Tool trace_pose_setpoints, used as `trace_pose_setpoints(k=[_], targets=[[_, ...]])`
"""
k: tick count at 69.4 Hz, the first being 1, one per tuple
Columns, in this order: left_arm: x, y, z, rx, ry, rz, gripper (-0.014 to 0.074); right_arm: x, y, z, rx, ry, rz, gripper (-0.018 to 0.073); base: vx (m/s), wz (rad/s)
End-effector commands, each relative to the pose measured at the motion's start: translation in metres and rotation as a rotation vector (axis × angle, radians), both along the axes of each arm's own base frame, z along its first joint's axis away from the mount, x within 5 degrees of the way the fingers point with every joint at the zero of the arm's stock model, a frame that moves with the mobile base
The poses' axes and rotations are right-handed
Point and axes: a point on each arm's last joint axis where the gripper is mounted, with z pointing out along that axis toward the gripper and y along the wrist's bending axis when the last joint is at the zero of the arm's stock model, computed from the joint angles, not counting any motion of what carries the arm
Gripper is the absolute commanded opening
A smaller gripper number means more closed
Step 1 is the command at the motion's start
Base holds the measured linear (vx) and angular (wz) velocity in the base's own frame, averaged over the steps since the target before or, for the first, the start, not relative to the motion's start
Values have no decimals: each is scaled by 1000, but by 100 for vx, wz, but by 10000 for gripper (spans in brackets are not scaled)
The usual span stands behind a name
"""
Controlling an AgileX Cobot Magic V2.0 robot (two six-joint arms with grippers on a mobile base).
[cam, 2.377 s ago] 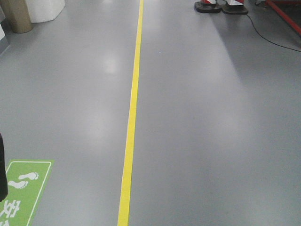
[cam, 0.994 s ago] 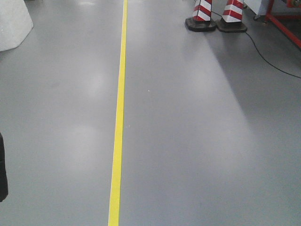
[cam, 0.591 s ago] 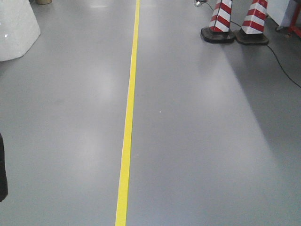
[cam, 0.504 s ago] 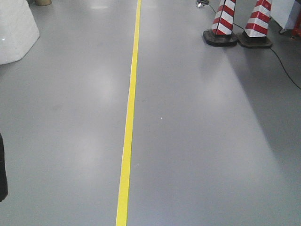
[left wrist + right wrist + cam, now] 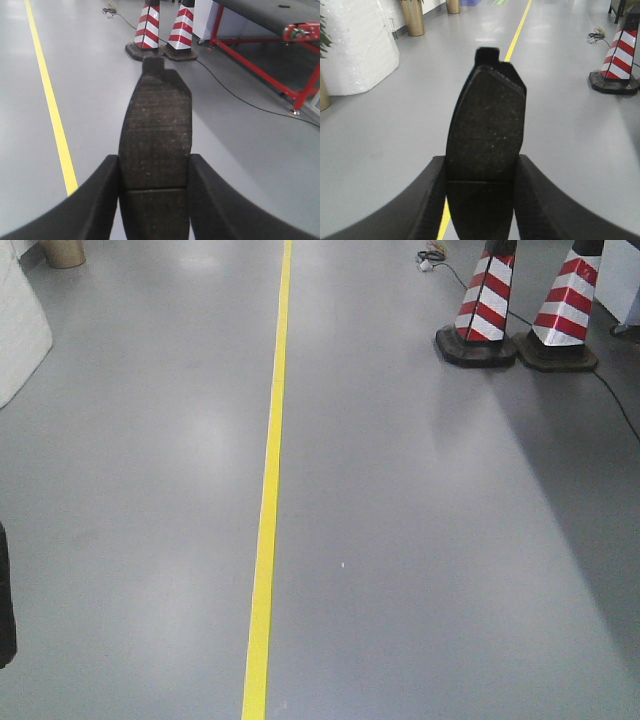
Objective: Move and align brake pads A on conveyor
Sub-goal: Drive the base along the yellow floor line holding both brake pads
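Black gripper fingers fill the middle of both wrist views: the left gripper is closed and empty, and so is the right gripper. Both grippers' fingers are pointing away over the grey floor. A yellow line is seen running along the floor, two striped cones standing beyond it. A red-framed conveyor is glimpsed past the cones.

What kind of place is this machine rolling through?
Probably a factory or workshop floor: smooth grey floor with a yellow lane line, red-and-white striped traffic cones, and a red-framed conveyor at the side.
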Motion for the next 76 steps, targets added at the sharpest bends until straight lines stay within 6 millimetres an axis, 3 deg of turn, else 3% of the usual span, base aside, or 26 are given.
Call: trace_pose_setpoints(k=[1, 76], targets=[[1, -2, 17, -51, -97, -17, -6, 1, 0, 18, 18, -118, 1, -2, 79, -5], [1, -2, 17, -51, -97, -17, -6, 2, 0, 18, 18, -116, 1, -2, 77, 2]])
